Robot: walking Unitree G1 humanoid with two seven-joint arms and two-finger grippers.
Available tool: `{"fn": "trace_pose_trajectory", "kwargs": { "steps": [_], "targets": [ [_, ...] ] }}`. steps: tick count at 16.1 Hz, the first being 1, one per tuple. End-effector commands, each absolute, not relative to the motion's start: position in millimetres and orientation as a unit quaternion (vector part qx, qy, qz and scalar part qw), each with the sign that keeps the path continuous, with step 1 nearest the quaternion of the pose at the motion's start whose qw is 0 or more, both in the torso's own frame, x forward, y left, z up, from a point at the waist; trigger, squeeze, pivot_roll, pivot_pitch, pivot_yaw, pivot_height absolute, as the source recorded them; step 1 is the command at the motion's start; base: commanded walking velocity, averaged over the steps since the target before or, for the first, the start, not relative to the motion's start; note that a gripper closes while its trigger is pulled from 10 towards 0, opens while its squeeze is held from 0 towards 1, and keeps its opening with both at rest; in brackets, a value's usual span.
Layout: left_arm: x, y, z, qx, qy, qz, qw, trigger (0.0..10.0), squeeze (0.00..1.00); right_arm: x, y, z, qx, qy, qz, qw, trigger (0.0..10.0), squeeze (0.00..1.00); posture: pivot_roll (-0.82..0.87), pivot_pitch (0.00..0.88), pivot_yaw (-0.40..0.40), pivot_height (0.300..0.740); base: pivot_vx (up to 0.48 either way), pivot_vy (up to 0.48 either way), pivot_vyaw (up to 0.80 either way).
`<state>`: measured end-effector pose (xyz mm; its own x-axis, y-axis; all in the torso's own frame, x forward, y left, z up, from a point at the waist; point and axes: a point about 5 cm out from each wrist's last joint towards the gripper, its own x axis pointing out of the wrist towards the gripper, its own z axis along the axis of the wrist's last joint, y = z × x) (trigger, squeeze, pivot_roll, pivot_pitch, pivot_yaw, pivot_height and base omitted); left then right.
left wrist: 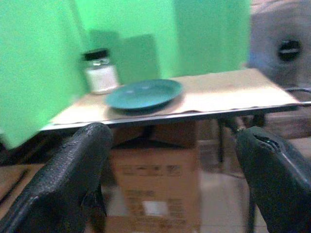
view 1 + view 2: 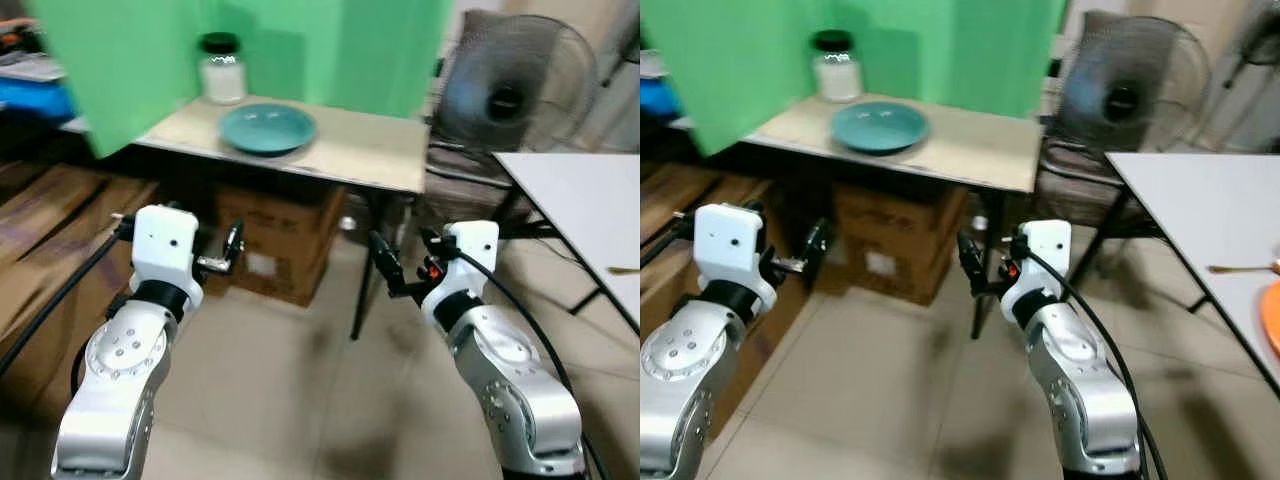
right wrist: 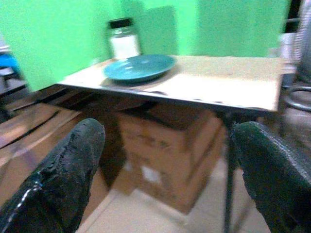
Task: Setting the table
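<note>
Screen: green, behind table | Table: beige, ahead of both arms | White table: at right | Box: under table | Plate: teal, on table beside jar | Left tool: fingers wide apart, empty | Right tool: fingers wide apart, empty

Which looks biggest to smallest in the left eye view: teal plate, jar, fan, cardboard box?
1. Fan, though it stands at a different depth, so its true size is unsure.
2. Cardboard box, partly hidden under the table.
3. Teal plate.
4. Jar.
</note>
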<state>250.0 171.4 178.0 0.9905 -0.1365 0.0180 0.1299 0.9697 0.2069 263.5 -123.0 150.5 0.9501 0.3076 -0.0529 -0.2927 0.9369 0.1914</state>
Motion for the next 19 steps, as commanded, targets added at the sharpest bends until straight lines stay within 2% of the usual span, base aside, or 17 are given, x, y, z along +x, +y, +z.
{"fn": "trace_pose_trajectory", "kwargs": {
  "steps": [1, 19],
  "targets": [
    [249.1, 167.6, 177.9, 0.104, -0.016, -0.08, 0.991, 10.0, 0.0, 264.3, -129.9, 149.4, 0.091, 0.042, 0.137, 0.985, 10.0, 0.0, 0.0, 0.0, -0.008, 0.74, 0.349, 0.0, 0.0],
    [246.3, 166.1, 180.4, 0.112, -0.013, -0.099, 0.989, 10.0, 0.0, 265.7, -128.7, 145.7, 0.085, 0.044, 0.128, 0.987, 10.0, 0.0, 0.02, 0.014, -0.005, 0.74, 0.356, 0.0, 0.0]
  ]
}}
